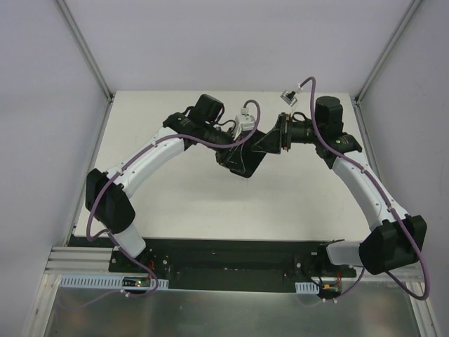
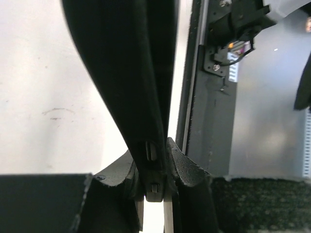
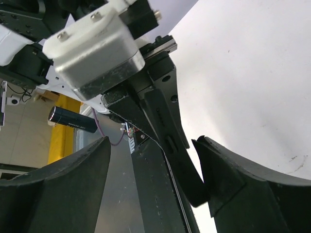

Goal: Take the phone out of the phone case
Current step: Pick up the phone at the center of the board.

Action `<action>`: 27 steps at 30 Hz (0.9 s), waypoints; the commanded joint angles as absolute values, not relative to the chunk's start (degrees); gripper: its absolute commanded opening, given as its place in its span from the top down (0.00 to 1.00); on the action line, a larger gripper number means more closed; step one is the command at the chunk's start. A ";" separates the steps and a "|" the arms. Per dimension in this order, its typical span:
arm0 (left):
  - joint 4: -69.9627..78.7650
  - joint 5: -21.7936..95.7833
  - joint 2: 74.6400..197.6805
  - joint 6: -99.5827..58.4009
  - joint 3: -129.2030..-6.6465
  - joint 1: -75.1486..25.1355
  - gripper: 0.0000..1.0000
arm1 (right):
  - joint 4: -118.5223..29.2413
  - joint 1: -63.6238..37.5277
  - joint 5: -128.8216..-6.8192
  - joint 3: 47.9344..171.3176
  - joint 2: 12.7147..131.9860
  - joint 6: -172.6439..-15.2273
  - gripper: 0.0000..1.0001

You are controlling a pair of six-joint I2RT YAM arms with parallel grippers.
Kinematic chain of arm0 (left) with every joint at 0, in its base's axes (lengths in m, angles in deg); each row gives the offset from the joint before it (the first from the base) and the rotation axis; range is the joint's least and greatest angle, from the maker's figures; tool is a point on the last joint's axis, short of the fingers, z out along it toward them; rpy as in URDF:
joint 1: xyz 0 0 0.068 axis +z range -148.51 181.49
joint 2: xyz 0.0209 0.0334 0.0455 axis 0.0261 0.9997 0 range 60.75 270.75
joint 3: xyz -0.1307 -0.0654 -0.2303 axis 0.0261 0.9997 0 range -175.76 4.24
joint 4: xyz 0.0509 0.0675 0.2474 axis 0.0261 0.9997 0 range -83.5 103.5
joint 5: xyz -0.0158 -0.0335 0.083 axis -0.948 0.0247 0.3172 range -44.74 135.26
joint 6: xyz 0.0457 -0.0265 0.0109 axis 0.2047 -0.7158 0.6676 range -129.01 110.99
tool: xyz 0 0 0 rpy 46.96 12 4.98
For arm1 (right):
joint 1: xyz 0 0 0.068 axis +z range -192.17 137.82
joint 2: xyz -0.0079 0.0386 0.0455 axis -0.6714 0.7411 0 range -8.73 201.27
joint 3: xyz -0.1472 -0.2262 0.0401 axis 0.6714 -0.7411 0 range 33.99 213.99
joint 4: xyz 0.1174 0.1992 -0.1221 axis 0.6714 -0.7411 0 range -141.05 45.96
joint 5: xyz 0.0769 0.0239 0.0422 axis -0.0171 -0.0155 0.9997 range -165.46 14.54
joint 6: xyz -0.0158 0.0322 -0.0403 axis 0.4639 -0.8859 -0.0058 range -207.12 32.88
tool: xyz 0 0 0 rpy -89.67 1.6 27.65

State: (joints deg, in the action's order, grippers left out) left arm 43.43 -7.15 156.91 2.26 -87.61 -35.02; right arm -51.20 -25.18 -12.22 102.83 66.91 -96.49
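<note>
1. Top external view: two arms, left (image 1: 151, 158) and right (image 1: 361, 179), meet over the middle of one white table (image 1: 175, 210). One black phone case (image 1: 242, 165) sits between their tips.
2. Left wrist view: the left fingers (image 2: 184, 170) are closed on the phone case (image 2: 126, 73). They pinch its thin edge, one finger pressed on each face.
3. Right wrist view: the right fingers (image 3: 63, 189) are spread wide apart and grip nothing. The free end of the phone case (image 3: 187, 170) stands in the gap, close to one finger. I cannot tell if it touches.
4. The case is a flat, matte black slab with rounded corners and small raised side buttons (image 2: 150, 151) along its edge. Whether the phone is inside cannot be told.
5. The table is matte white with faint scuffs. Pale wall panels (image 1: 42, 105) stand on three sides.
6. A black base plate (image 1: 231, 254) runs along the near edge. White table surface shows left, right and near of the case, with the walls well apart from it.
</note>
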 commanded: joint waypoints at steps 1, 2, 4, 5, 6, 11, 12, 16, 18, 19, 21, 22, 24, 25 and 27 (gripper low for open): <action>46.14 -2.21 151.29 11.72 -87.25 -35.33 1.00 | -54.86 -25.74 -12.97 107.12 64.66 -92.31 0.21; 46.49 -1.77 151.11 12.77 -87.08 -35.25 1.00 | -54.86 -25.83 -13.06 107.38 64.92 -92.22 0.22; 47.20 -1.42 150.76 14.54 -86.81 -35.33 1.00 | -54.85 -25.74 -13.06 107.47 65.71 -92.13 0.23; 47.37 -1.07 150.58 15.15 -86.64 -35.42 1.00 | -54.51 -25.74 -12.80 107.47 66.06 -92.48 0.23; 47.46 -0.63 150.49 15.51 -86.37 -35.42 1.00 | -53.63 -25.83 -12.27 107.38 66.59 -93.18 0.24; 47.64 1.39 150.32 17.09 -85.67 -35.86 1.00 | -47.75 -25.83 -10.34 106.15 68.26 -98.62 0.27; 47.55 1.40 150.40 17.18 -85.75 -35.95 1.00 | -46.34 -25.74 -10.07 105.98 68.78 -99.94 0.28; 47.90 2.10 150.58 17.80 -85.76 -36.56 1.00 | -41.24 -25.83 -8.14 105.71 70.98 -105.13 0.38; 48.08 2.28 150.58 18.06 -85.84 -36.83 1.00 | -40.10 -25.91 -7.44 105.54 72.12 -106.45 0.42; 48.16 2.45 150.67 18.32 -85.84 -37.00 1.00 | -38.44 -25.65 -7.00 104.93 72.65 -107.76 0.49; 48.25 2.63 150.75 18.50 -85.93 -37.18 1.00 | -36.85 -25.83 -6.64 104.22 73.01 -109.17 0.55; 48.34 2.72 150.75 18.67 -86.02 -37.27 1.00 | -36.40 -25.74 -6.47 104.04 73.18 -109.70 0.58; 48.78 3.41 150.84 19.29 -86.19 -37.70 1.00 | -35.26 -25.83 -5.77 103.87 73.97 -111.28 0.66; 48.87 3.86 150.93 19.81 -86.28 -37.88 1.00 | -34.73 -25.74 -5.42 103.78 74.15 -111.90 0.69; 49.31 5.00 151.02 20.52 -86.54 -38.32 1.00 | -34.47 -25.74 -5.15 103.60 74.76 -112.87 0.78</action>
State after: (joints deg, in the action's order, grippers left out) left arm 49.97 5.31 153.53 16.97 -85.53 -36.70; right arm -39.40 -25.57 -6.45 104.25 73.77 -108.99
